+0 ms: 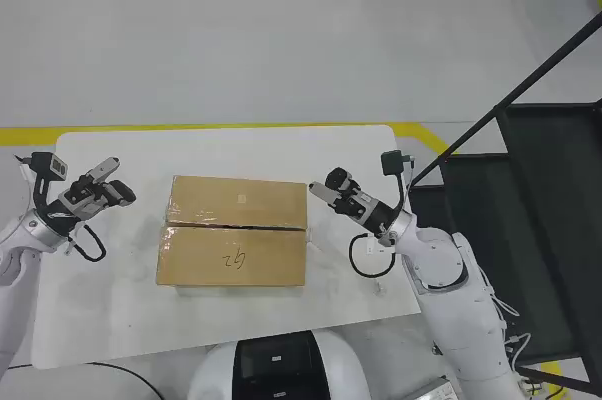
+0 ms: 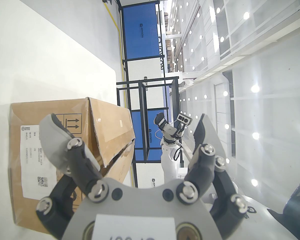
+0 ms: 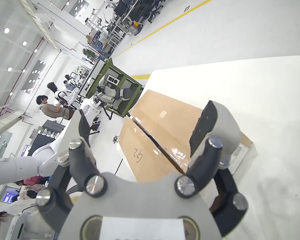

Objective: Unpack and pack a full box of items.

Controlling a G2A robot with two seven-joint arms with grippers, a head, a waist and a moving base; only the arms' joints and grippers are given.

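**Closed box between two open grippers**

Top view: the box point(image 1: 233, 230) lies in the middle of the white table point(image 1: 101, 300), flaps down, with a taped seam running along its length. The left gripper point(image 1: 116, 181) hangs off one short end with a strip of bare table between them. The right gripper point(image 1: 326, 187) is just beside the other end, level with the box's far half. Both sets of fingers are spread, holding nothing. Bare table borders the box on every side. A yellow floor line point(image 1: 231, 127) runs behind the table's far edge, and a black frame point(image 1: 541, 150) stands beyond the right arm.

Left wrist view: the left gripper point(image 2: 127, 126) is wide apart. One finger point(image 2: 55, 136) overlaps the box's point(image 2: 107, 123) labelled end face; whether it touches, I cannot tell. The flaps gape slightly at this end.

Right wrist view: the right gripper point(image 3: 145, 121) is spread, framing the box point(image 3: 162, 128) top and its glossy seam without contact. White table point(image 3: 265, 88) lies open alongside.
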